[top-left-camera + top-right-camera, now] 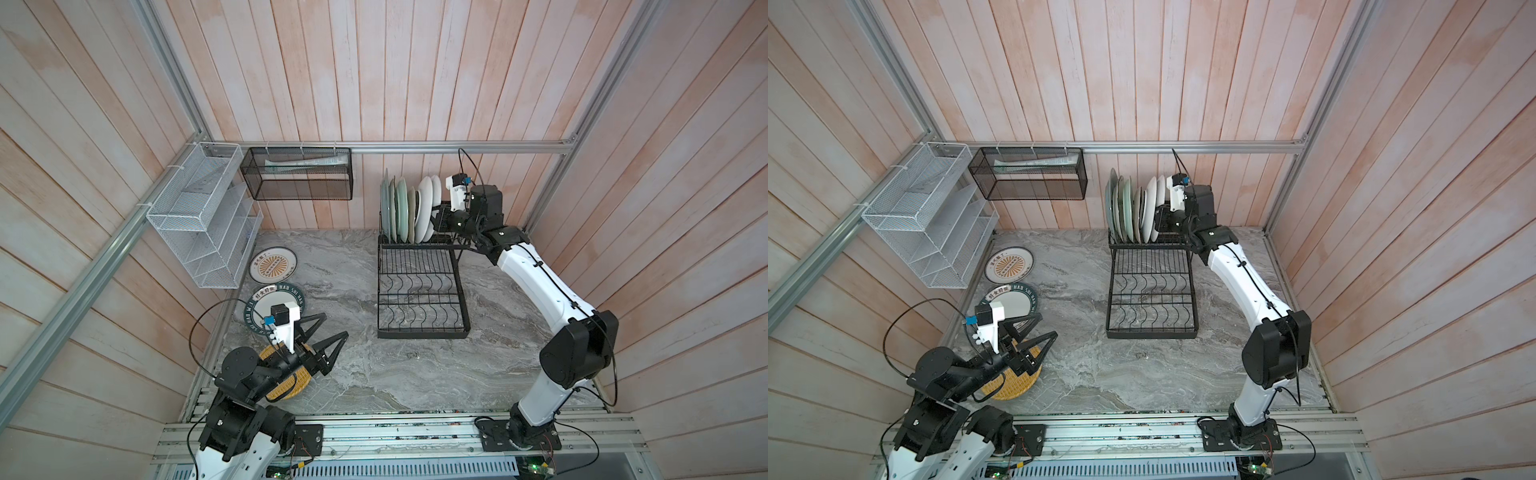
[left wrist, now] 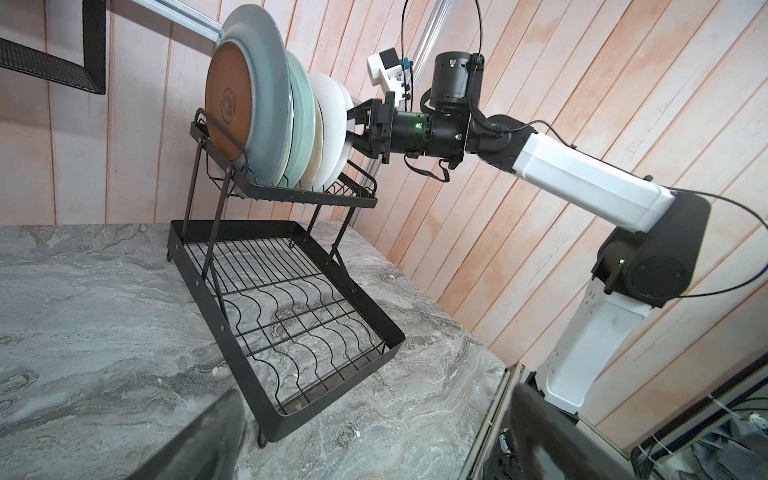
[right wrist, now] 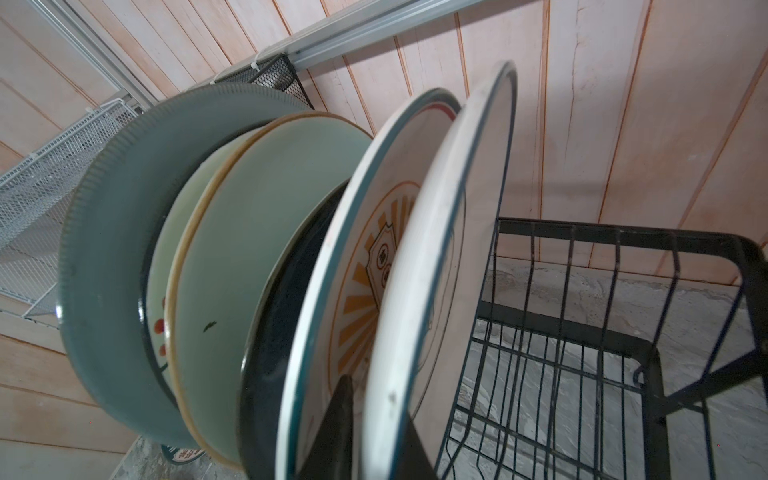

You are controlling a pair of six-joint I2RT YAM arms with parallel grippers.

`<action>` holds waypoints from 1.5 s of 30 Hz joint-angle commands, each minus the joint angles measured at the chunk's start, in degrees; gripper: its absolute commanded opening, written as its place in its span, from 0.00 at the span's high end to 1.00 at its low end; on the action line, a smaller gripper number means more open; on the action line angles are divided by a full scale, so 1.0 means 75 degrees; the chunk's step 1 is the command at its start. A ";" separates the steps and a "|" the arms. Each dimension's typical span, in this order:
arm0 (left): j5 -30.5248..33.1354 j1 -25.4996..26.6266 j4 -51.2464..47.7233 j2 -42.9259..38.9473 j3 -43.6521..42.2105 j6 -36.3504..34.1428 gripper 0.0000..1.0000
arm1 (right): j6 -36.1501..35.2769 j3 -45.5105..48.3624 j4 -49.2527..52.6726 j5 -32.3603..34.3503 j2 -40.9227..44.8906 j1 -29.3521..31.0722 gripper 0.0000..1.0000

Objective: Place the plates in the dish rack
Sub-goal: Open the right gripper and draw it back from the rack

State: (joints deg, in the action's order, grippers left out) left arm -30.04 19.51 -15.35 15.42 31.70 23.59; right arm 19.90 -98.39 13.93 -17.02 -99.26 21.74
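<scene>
- Right gripper (image 2: 352, 123) straddles the rightmost white plate (image 3: 407, 311) in the dish rack (image 2: 311, 194); clamped or not, cannot tell.
- Left gripper (image 1: 332, 325) gapes wide, empty, near left.

Left arm folded at 7 o'clock, left gripper (image 1: 332, 326) spread wide toward 2 o'clock. Right arm extended; right gripper (image 1: 434, 216) aims 9 o'clock, jaws narrow.

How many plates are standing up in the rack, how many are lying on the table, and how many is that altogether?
Standing plates in the dish rack: 6
Lying plates on the table: 3
Total: 9
</scene>
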 commanded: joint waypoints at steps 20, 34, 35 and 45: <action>-0.0061 -0.0026 0.0132 -0.0064 -0.0089 0.0076 0.00 | -0.0178 -0.0069 0.0189 0.0528 0.0730 0.0070 0.60; 0.0146 -0.0025 0.0020 0.0004 -0.0050 0.0146 0.00 | -0.0093 0.0788 -0.0315 0.0452 0.1685 -0.0100 0.45; 0.0161 -0.0027 0.0018 0.0006 -0.0046 0.0147 0.00 | -0.0060 0.0916 -0.0396 0.0458 0.1801 -0.0120 0.43; 0.0435 -0.0023 -0.0216 0.0258 0.0067 0.0242 0.00 | 0.0508 0.1965 -0.0885 -0.0028 0.2958 -0.0391 0.36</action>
State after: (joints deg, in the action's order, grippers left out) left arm -28.25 19.51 -15.84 16.60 31.70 24.86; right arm 22.09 -85.60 10.02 -14.85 -79.68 18.79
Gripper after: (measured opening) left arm 0.999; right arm 0.632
